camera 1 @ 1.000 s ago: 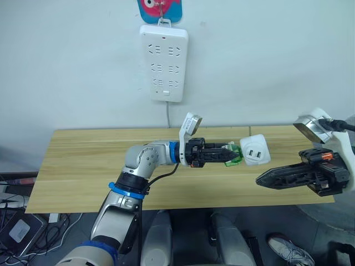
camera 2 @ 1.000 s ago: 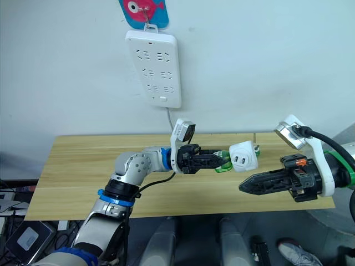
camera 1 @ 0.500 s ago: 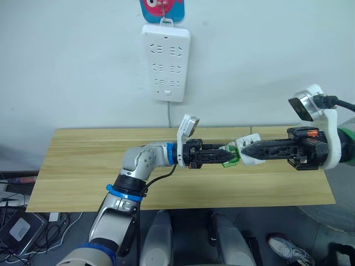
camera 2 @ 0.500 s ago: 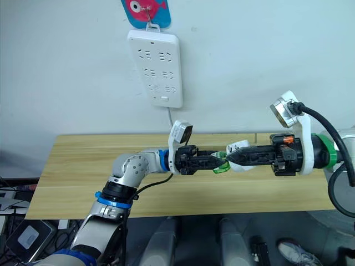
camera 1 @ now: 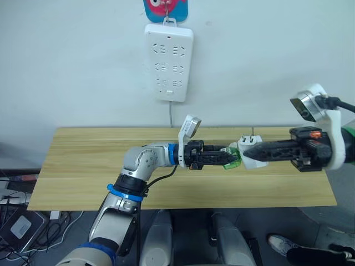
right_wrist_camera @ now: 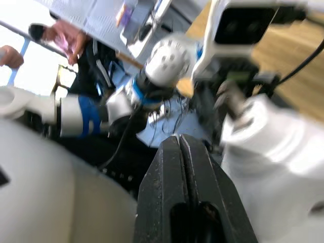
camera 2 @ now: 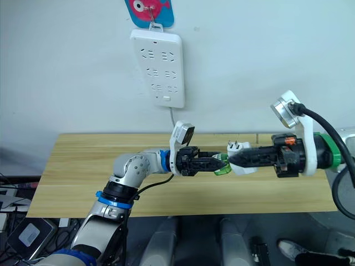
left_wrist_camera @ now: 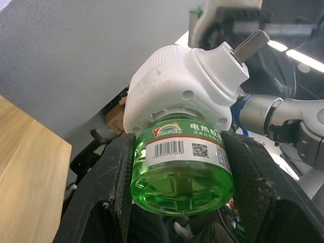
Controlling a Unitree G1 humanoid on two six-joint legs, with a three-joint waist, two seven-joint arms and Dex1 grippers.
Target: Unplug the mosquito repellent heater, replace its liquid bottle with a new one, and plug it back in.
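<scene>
Above the table's [camera 1: 83, 166] middle, your left hand [camera 1: 228, 159] grips the green bottle [left_wrist_camera: 182, 169] while your right hand [camera 1: 248, 152], fingers together, has swung in against the mosquito repellent heater [left_wrist_camera: 177, 96], suggesting the swap is under way.

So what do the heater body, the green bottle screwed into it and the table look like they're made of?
The mosquito repellent heater: matte white moulded plastic, going by its smooth rounded shell; its prong looks like bare metal. The liquid bottle: glossy translucent green, probably plastic, with a printed paper-like label. The table: light wood or wood-look laminate, with visible grain lines.
</scene>
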